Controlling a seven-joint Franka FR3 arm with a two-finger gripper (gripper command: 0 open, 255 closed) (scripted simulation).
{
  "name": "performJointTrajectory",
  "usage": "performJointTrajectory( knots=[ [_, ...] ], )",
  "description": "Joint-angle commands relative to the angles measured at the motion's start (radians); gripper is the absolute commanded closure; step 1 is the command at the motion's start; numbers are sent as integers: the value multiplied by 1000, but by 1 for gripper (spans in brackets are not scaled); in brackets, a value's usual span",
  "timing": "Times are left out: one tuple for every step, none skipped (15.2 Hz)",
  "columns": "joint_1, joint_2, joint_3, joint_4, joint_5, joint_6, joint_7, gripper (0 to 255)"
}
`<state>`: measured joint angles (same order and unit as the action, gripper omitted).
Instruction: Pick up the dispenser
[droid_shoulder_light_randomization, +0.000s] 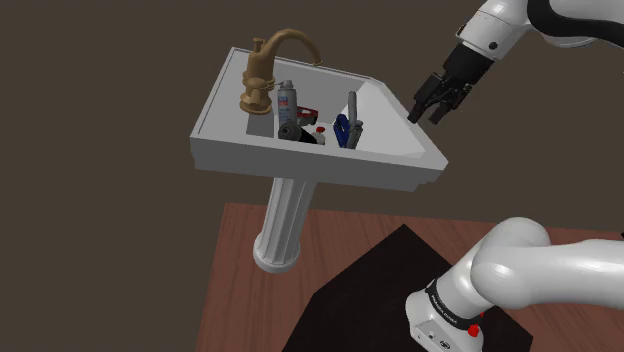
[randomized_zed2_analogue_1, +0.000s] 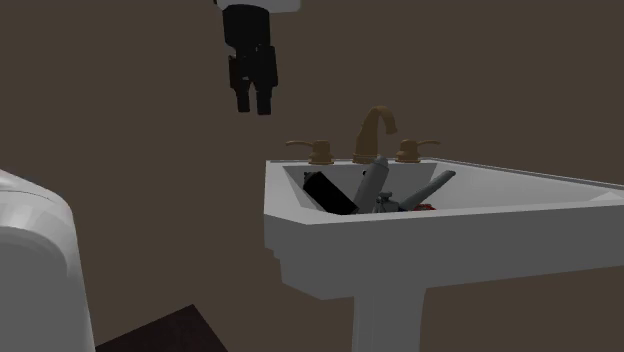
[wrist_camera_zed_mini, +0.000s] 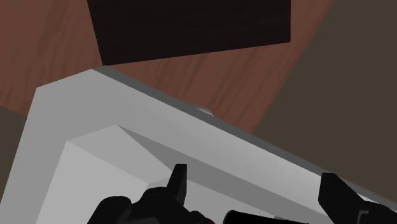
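A slim grey dispenser (droid_shoulder_light_randomization: 353, 107) with a pump head leans among the clutter in the basin of a white pedestal sink (droid_shoulder_light_randomization: 300, 160). From across the sink the dispenser (randomized_zed2_analogue_1: 428, 187) pokes up over the front rim. My black gripper (droid_shoulder_light_randomization: 430, 108) hangs open in the air above the sink's corner on the shoulder view's right, apart from everything. In the second exterior view the gripper (randomized_zed2_analogue_1: 254, 98) is high and off the sink's left side. The wrist view looks down past the open gripper (wrist_camera_zed_mini: 257, 191) onto the sink's rim (wrist_camera_zed_mini: 191, 127).
A brass faucet (droid_shoulder_light_randomization: 265, 70) rises at the basin's back. In the basin lie a grey can with a red band (droid_shoulder_light_randomization: 286, 98), a dark cylinder (droid_shoulder_light_randomization: 290, 130) and a blue object (droid_shoulder_light_randomization: 343, 130). Below are a wooden floor (droid_shoulder_light_randomization: 240, 260) and my dark stand (droid_shoulder_light_randomization: 380, 280).
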<state>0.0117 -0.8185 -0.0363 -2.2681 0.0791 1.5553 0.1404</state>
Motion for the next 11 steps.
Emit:
performJointTrajectory(
  knots=[
    [0, 0, 0, 0, 0, 0, 0, 0],
    [-3, 29, 21, 6, 10, 17, 35, 0],
    [-6, 59, 42, 14, 20, 33, 70, 0],
    [-9, 91, 62, 24, 28, 49, 105, 0],
    [-12, 123, 81, 35, 36, 64, 140, 0],
    [-15, 157, 100, 47, 42, 79, 175, 0],
    [-19, 192, 119, 62, 48, 94, 209, 0],
    [-23, 227, 137, 77, 52, 107, 244, 0],
    [-27, 264, 154, 95, 55, 120, 279, 0],
    [-30, 301, 170, 113, 57, 133, 313, 0],
    [-34, 340, 186, 133, 58, 144, 348, 0]
  ],
)
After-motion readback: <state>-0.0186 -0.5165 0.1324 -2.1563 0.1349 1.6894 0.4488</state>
